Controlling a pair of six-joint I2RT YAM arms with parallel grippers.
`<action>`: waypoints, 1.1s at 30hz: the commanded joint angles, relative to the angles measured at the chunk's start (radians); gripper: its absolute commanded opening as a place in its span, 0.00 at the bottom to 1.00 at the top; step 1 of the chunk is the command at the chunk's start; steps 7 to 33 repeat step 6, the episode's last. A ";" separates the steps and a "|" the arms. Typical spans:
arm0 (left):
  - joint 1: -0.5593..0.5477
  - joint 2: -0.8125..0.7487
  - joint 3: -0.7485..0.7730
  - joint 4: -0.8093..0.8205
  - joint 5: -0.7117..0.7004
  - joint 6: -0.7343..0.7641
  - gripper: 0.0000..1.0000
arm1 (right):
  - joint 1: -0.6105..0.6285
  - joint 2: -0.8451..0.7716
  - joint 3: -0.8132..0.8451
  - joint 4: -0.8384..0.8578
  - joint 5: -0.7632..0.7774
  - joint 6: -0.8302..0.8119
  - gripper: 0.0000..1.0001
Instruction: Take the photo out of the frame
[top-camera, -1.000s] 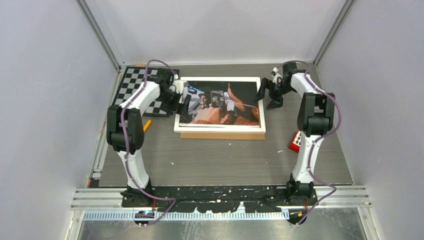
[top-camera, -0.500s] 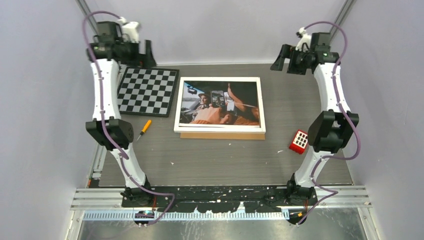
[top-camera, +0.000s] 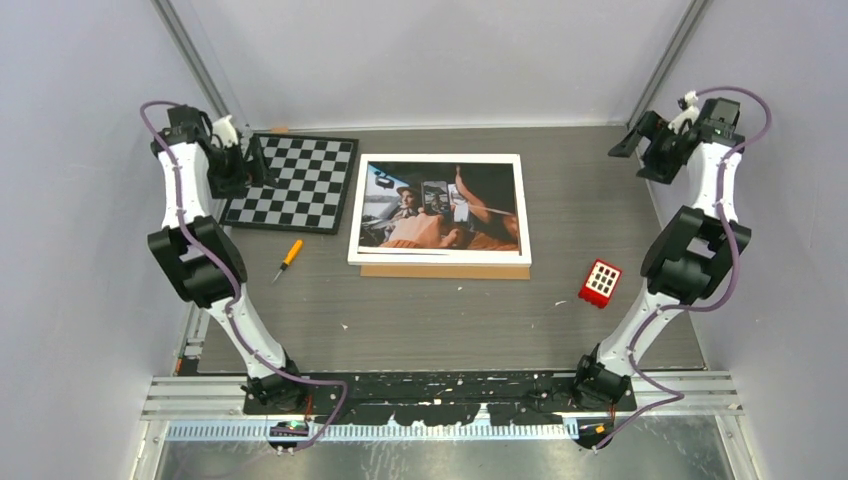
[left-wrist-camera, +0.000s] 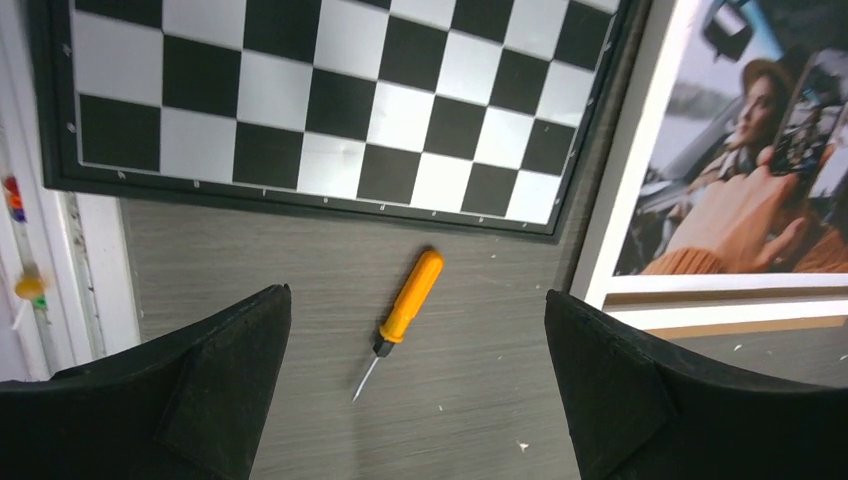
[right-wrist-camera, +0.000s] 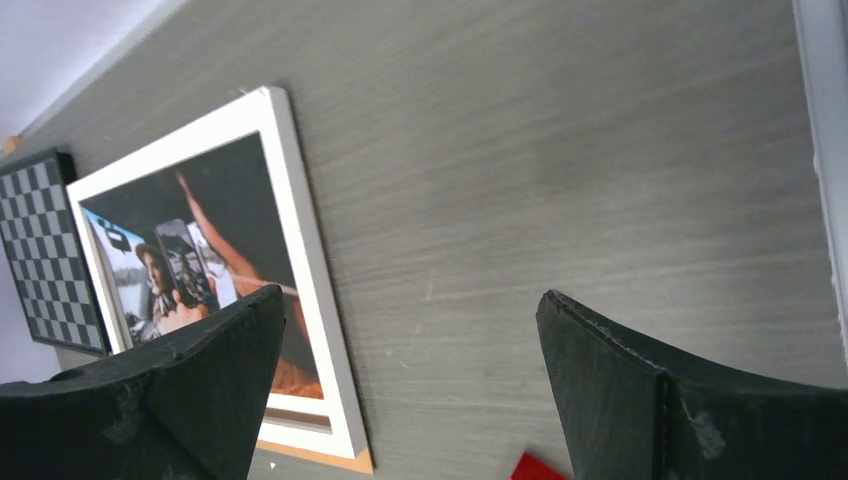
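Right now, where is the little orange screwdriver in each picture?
Top view: the screwdriver lies left of centre, just below the checkerboard.
Left wrist view: the screwdriver is in the middle, again just below the checkerboard.
Right wrist view: not in it.
Shared landmark: the checkerboard shows in all three views, at the far left edge in the right wrist view.

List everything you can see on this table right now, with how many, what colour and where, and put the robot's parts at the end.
photo: 1, orange-tan, dark and blue, inside the frame's border
frame: 1, white border, flat at table centre
brown panel: 1, brown, pokes out beneath the frame's near edge
checkerboard: 1, black and white, left of the frame
screwdriver: 1, orange handle, near side of the checkerboard
block: 1, red with white squares, right of the frame
table: 1, grey
left arm: 1, white and black, far left, jaws open, empty
right arm: 1, white and black, far right, jaws open, empty
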 joint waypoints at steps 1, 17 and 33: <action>0.002 -0.077 -0.087 0.095 -0.031 -0.013 1.00 | -0.002 -0.010 -0.045 -0.035 -0.014 -0.040 1.00; 0.001 -0.065 -0.096 0.111 -0.053 -0.043 1.00 | -0.002 -0.016 -0.062 -0.038 0.012 -0.058 1.00; 0.001 -0.065 -0.096 0.111 -0.053 -0.043 1.00 | -0.002 -0.016 -0.062 -0.038 0.012 -0.058 1.00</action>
